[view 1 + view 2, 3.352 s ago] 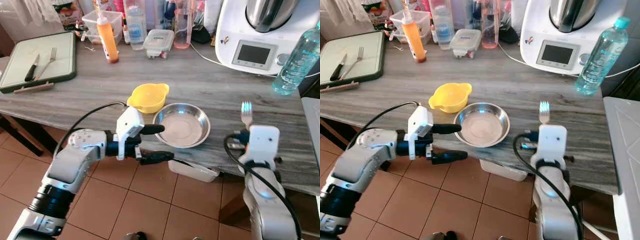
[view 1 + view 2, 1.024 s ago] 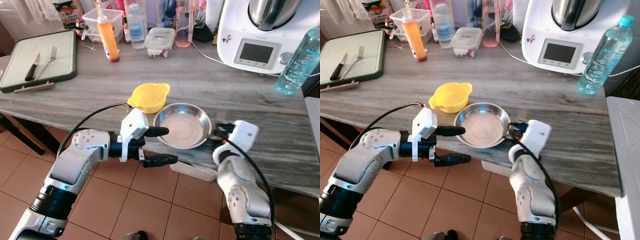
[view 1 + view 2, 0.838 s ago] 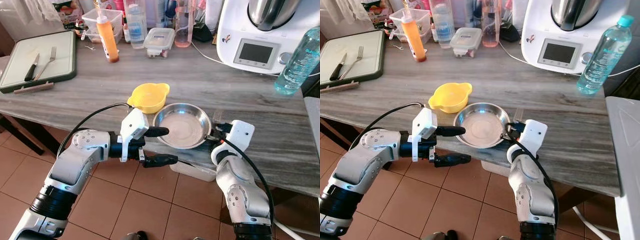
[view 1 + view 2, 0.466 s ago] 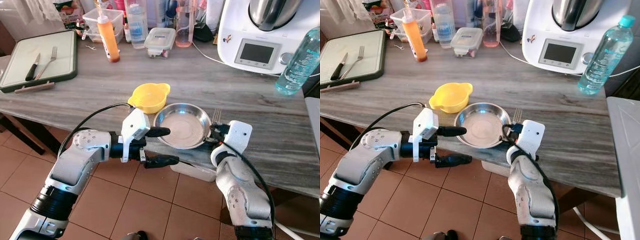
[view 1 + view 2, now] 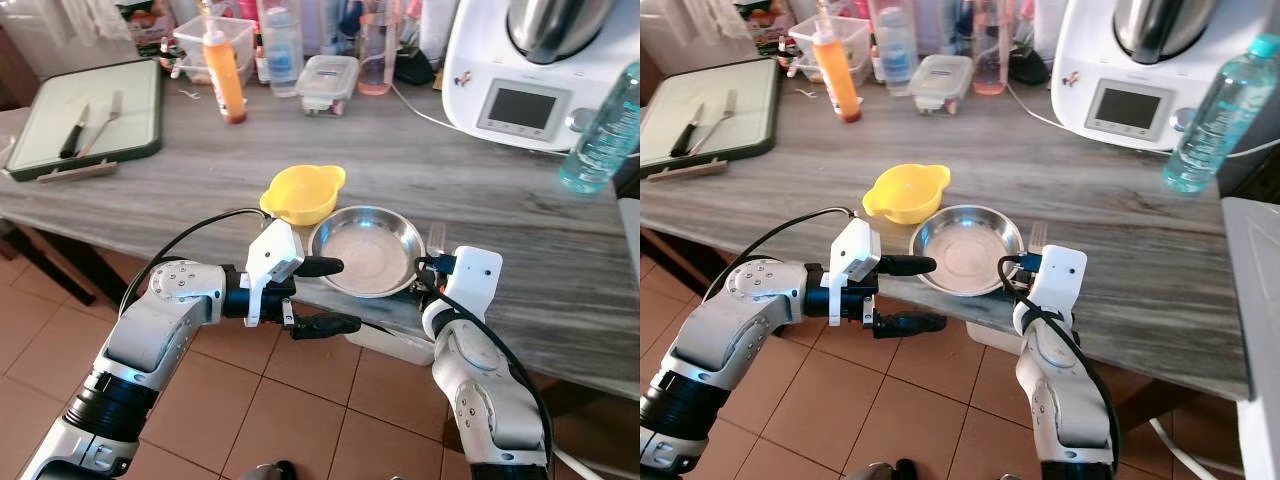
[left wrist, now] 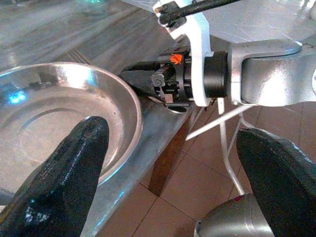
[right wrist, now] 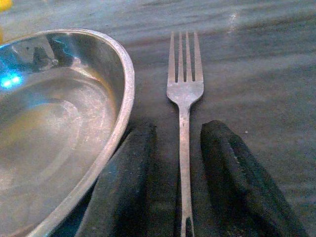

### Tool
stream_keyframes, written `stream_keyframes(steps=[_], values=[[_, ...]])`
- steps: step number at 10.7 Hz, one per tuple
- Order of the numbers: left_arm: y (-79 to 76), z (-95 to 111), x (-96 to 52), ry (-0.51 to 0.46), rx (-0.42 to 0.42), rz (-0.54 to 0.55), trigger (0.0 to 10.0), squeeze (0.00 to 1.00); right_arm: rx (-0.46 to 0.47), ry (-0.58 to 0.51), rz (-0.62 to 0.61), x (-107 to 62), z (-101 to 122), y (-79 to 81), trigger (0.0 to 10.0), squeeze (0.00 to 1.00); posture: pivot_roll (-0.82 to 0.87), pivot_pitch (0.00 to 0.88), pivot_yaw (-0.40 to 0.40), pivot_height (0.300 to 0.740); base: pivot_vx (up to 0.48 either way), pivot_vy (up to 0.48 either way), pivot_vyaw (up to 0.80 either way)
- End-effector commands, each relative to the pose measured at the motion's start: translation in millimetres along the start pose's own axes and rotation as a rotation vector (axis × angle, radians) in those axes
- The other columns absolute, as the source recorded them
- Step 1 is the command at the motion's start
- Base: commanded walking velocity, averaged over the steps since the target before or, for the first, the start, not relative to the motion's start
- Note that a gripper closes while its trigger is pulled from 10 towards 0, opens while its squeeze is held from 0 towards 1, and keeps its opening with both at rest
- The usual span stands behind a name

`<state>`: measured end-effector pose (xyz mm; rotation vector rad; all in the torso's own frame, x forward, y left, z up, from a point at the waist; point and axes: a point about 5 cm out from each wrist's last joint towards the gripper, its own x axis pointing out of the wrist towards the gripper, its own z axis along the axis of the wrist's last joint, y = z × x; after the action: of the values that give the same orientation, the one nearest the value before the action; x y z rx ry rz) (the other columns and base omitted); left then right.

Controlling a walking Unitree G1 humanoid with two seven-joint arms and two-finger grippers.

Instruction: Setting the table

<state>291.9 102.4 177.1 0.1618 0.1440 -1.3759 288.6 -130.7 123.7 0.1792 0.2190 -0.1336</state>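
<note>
Right wrist view is giving the clearest reading: the fork (image 7: pixel 184 98) is lying flat on the wooden table (image 5: pixel 480 190) just to the right of the steel bowl (image 5: pixel 366 250), its tines pointing away from the robot and its handle running back toward the table's near edge. The right gripper (image 7: pixel 185 197) is straddling that handle, one black finger (image 7: pixel 126 182) on the bowl side and the other on the far side; the fingers are slightly parted, with a sliver of table showing on each side of the handle, so they appear to be letting go rather than gripping. The fork's long axis is lining up with the gripper's own fingers, so any pull-back straight along that axis, toward the robot, looks likely to clear the handle without dragging it, whereas a sideways slide toward the bowl would risk knocking the fork against the rim. The left gripper (image 5: pixel 318 296) is hovering wide open at the near left of the bowl, one finger over its rim and the other below the table edge, holding nothing. The yellow bowl (image 5: pixel 302 193) is sitting just behind the steel bowl, to its left.
</note>
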Motion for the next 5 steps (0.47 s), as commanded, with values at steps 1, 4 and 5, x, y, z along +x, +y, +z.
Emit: stream_keyframes(steps=[1,4,5], values=[[-1.4,0.2,0.6,0.01,0.01,-0.004,10.0,0.0,-0.013,0.065,-0.035,-3.7,-15.1,-1.1,10.0,1.0,-0.02,0.133,0.078,0.74,0.0,0.0,0.0],[-1.5,0.1,1.3,0.009,0.012,-0.005,10.0,0.0,-0.016,0.07,-0.041,-4.1,-16.6,-1.1,10.0,1.0,-0.02,0.133,0.079,0.74,0.0,0.0,0.0],[-1.7,0.1,1.5,0.009,0.013,-0.005,10.0,0.0,-0.023,0.047,-0.054,-4.7,-13.7,-2.1,10.0,1.0,-0.02,0.133,0.079,0.74,0.0,0.0,0.0]])
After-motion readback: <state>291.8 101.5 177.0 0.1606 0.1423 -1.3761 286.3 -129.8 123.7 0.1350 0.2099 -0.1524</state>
